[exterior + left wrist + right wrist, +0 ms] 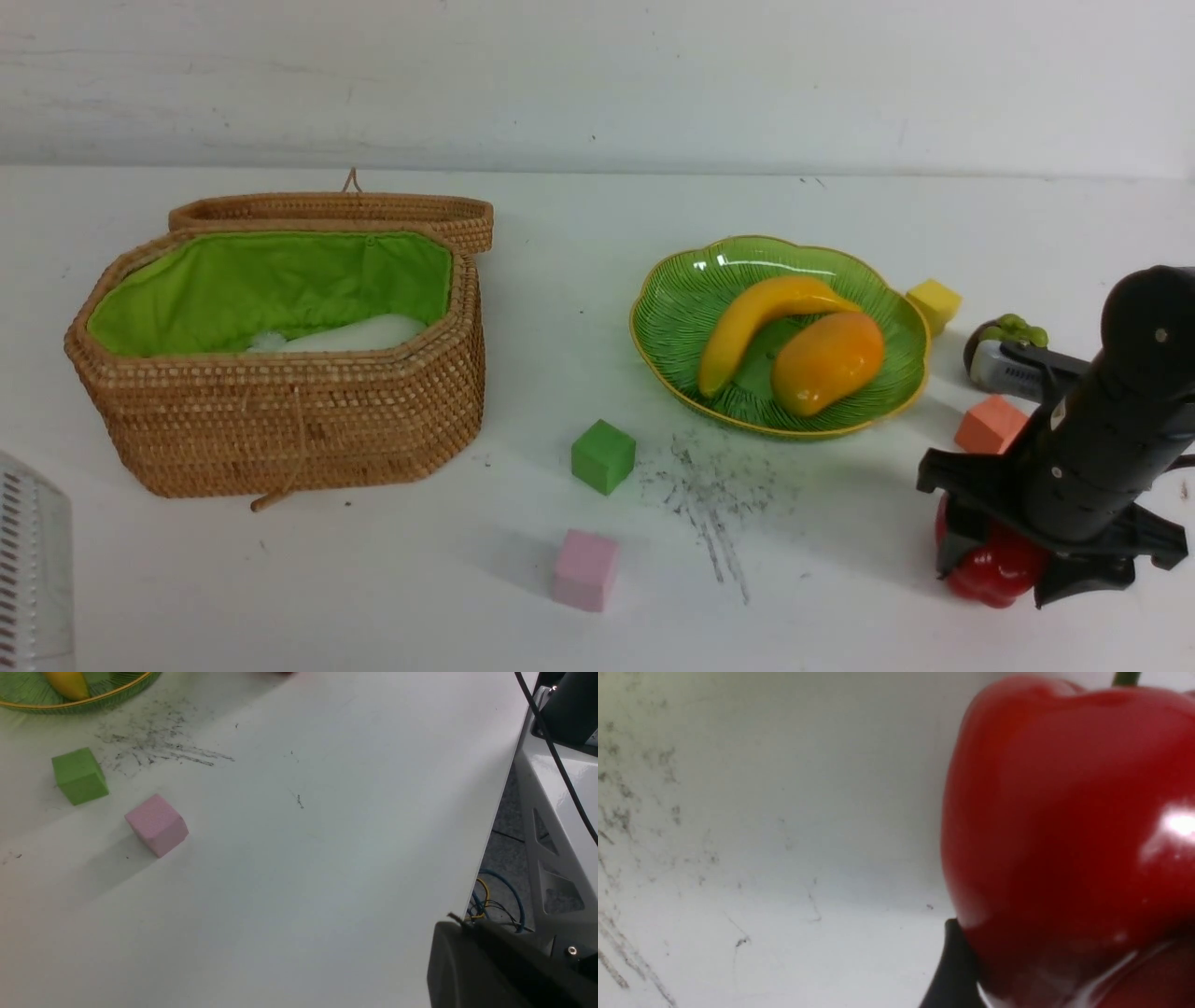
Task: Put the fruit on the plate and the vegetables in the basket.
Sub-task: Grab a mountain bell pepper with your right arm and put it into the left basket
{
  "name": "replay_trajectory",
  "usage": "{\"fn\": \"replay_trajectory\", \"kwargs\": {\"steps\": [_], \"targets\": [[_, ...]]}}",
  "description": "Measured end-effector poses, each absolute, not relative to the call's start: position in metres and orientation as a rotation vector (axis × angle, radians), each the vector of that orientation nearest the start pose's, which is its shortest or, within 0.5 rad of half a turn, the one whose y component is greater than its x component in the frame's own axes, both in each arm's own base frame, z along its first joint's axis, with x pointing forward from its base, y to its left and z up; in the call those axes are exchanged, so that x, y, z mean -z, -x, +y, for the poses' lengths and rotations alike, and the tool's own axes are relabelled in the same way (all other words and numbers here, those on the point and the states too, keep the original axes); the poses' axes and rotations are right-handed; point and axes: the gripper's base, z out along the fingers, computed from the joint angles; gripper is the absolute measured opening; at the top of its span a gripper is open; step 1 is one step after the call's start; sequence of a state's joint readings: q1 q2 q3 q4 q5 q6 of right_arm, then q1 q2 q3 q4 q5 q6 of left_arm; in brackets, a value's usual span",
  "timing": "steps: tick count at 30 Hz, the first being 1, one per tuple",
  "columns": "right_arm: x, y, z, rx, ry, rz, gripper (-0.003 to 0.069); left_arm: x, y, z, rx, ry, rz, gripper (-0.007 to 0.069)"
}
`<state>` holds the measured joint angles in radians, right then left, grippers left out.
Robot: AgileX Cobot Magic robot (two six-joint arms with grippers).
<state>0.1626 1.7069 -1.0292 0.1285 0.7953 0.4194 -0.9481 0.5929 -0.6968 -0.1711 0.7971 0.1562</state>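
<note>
step: grasp pepper (pixel 990 574) | place: right of plate (pixel 672 308), nearer robot | right pincer (pixel 1011 567): astride it, one finger touching (clamped or not, cannot tell) | do: close centred, lift straight; glossy skin may slip

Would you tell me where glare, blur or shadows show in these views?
Front view: sharp, soft shadow beside the plate, sheen on the mango. Left wrist view: clear, the pink cube casts a faint shadow. Right wrist view: the pepper looms close, blurred, with white glare.
</note>
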Motion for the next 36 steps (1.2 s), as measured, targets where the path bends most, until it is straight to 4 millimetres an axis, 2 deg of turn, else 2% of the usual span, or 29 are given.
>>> {"fn": "replay_trajectory", "kwargs": {"steps": [9, 12, 21, 24, 27, 30, 34, 35, 36], "targets": [[-0.188, -0.307, 0.059, -0.217, -0.478, 2.959, 0.0528, -0.331, -0.051, -0.091, 0.654, -1.119, 1.941, 0.0034], [-0.195, -0.304, 0.059, -0.221, -0.469, 2.955, 0.0527, -0.331, -0.051, -0.091, 0.656, -1.118, 1.941, 0.0036], [-0.236, -0.284, 0.056, -0.248, -0.434, 2.9, 0.0527, -0.331, -0.051, -0.091, 0.656, -1.119, 1.941, 0.0039], [-0.257, -0.272, 0.062, -0.277, -0.345, 2.86, 0.0526, -0.332, -0.055, -0.09, 0.648, -1.042, 1.966, 0.0039], [-0.278, -0.266, 0.079, -0.333, -0.207, 2.826, 0.0526, -0.333, -0.061, -0.087, 0.597, -0.946, 1.985, 0.0039], [-0.315, -0.265, 0.122, -0.449, 0.057, 2.723, 0.0526, -0.339, -0.071, -0.078, 0.502, -0.771, 2.013, 0.0039], [-0.356, -0.265, 0.174, -0.552, 0.335, 2.568, 0.0526, -0.347, -0.08, -0.065, 0.406, -0.544, 2.053, 0.0039], [-0.366, -0.266, 0.196, -0.585, 0.429, 2.513, 0.0526, -0.349, -0.083, -0.06, 0.36, -0.479, 2.058, 0.0039], [-0.376, -0.268, 0.206, -0.605, 0.469, 2.469, 0.0526, -0.349, -0.084, -0.058, 0.345, -0.437, 2.07, 0.0039]]}}
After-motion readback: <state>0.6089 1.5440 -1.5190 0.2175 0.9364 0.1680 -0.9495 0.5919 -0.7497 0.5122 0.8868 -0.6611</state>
